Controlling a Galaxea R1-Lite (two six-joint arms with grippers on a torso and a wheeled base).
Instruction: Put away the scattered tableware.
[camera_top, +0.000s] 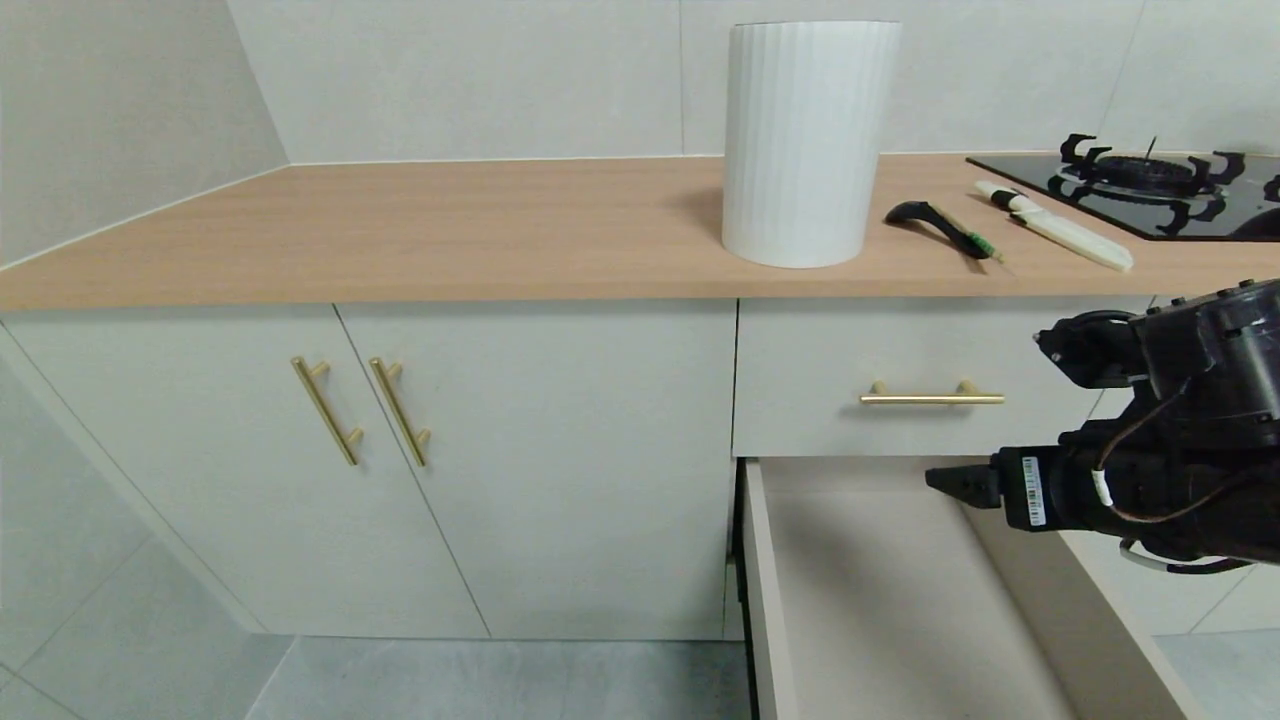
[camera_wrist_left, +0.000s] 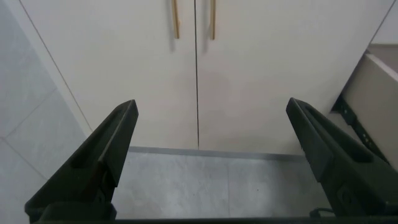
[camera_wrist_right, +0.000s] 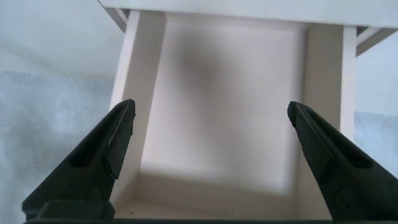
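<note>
A black spoon (camera_top: 935, 227), a thin wooden stick with green on it and a white knife (camera_top: 1055, 225) lie on the wooden countertop (camera_top: 450, 225), to the right of a tall white ribbed container (camera_top: 805, 145). Below them, the lower drawer (camera_top: 765, 580) stands pulled out and empty. My right gripper (camera_top: 950, 482) hovers over this drawer, pointing left. In the right wrist view the right gripper (camera_wrist_right: 208, 155) is open with nothing between its fingers, above the bare drawer floor (camera_wrist_right: 224, 106). My left gripper (camera_wrist_left: 211, 155) is open and empty, low before the cabinet doors (camera_wrist_left: 261, 81).
A black gas hob (camera_top: 1150, 185) sits at the counter's far right. The shut upper drawer has a gold handle (camera_top: 932, 398). Two gold door handles (camera_top: 325, 410) mark the double cabinet on the left. Grey floor tiles (camera_wrist_left: 205, 180) lie below.
</note>
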